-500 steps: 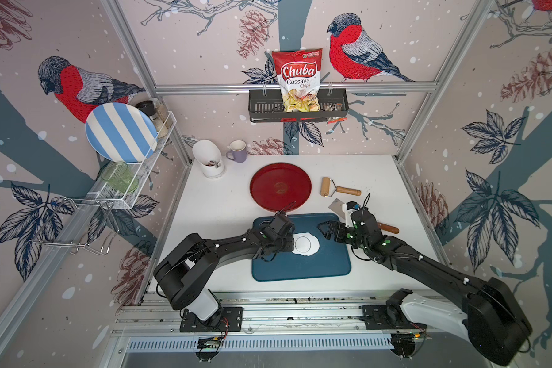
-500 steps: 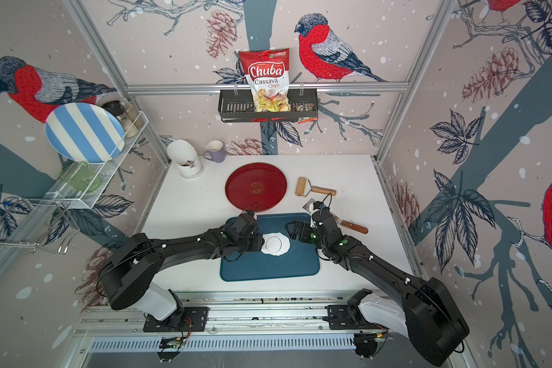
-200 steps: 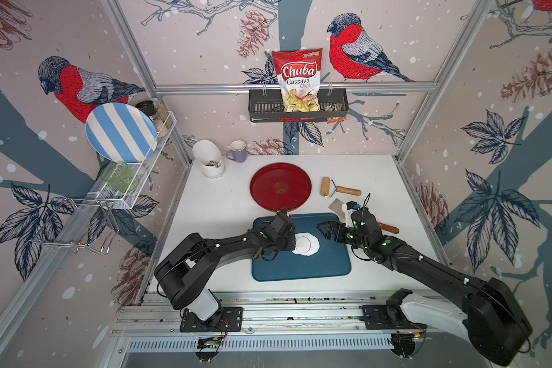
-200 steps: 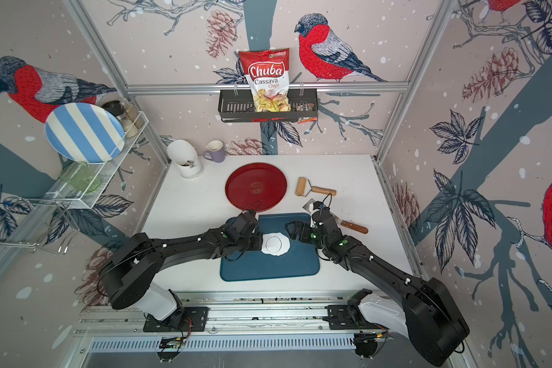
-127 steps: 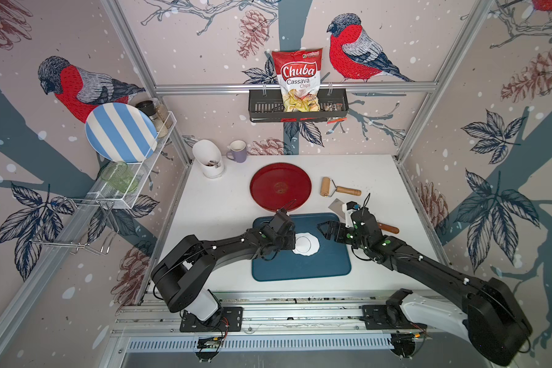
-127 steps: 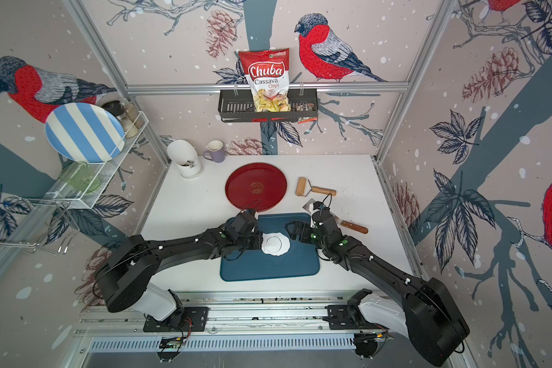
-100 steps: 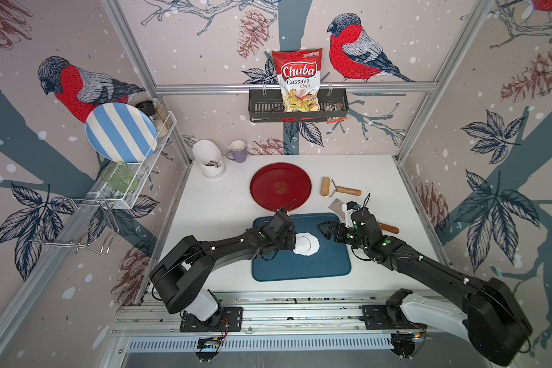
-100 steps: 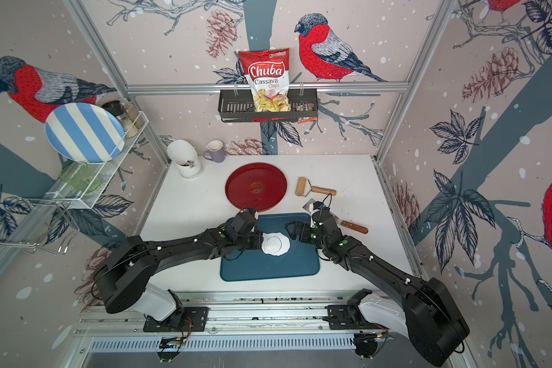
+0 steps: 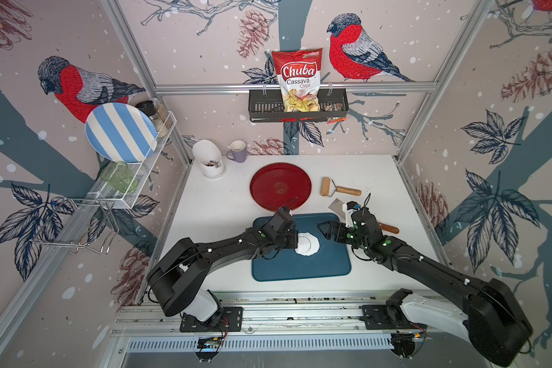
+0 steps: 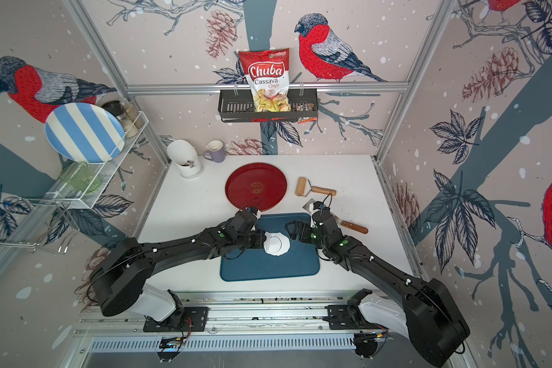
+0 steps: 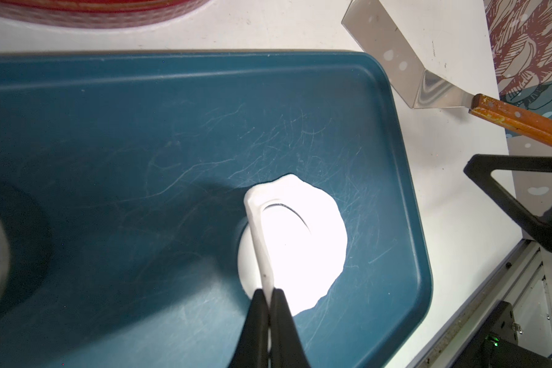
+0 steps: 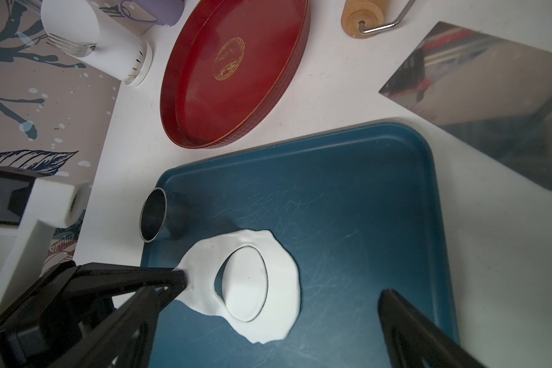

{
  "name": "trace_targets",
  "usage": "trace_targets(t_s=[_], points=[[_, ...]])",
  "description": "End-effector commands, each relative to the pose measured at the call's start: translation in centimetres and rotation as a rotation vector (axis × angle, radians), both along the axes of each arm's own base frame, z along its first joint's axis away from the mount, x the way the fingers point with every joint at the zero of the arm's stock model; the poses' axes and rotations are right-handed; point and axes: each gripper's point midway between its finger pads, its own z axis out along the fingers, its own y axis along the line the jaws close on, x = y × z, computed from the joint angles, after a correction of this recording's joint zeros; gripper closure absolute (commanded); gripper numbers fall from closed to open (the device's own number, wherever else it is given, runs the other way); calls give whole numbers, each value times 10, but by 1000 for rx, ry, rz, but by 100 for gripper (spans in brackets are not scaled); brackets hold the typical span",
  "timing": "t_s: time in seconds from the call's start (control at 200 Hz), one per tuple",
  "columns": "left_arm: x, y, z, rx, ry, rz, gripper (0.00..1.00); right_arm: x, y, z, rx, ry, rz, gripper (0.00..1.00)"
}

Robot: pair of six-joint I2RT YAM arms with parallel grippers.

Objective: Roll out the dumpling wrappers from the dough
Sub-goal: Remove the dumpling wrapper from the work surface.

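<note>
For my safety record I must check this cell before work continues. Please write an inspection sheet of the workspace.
Surface: white table carrying a scratched blue tray.
Job's things: dough sheet on the tray, one edge lifted; cut wrapper lying in its hole.
Clutter: ring cutter on the tray; red plate, roller, spatula, cutlery holder, mug on the table.
Grippers: left pincer shut on the dough sheet's edge; right pincer open, holding nothing.
Cables: thin wire looping above each wrist, clear of the dough.
Surroundings: striped plate in a wall rack; chips bag in a hanging basket.
</note>
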Motion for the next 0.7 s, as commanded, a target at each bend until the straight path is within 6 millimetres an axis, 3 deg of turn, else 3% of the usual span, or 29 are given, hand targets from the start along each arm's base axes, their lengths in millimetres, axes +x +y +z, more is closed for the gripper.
trace_targets(t_s=[0.0,0.305,0.69], points=[[-2,-7,8,-20,-9,-29,94,2,2,5,3,-30,9,0],[-9,-20,19,-40,-9,-61,94,4,-6,12,1,-64,-28,0],[-20,-50,34,-60,-26,-115,94,8,-42,41,34,-180,-193,0]])
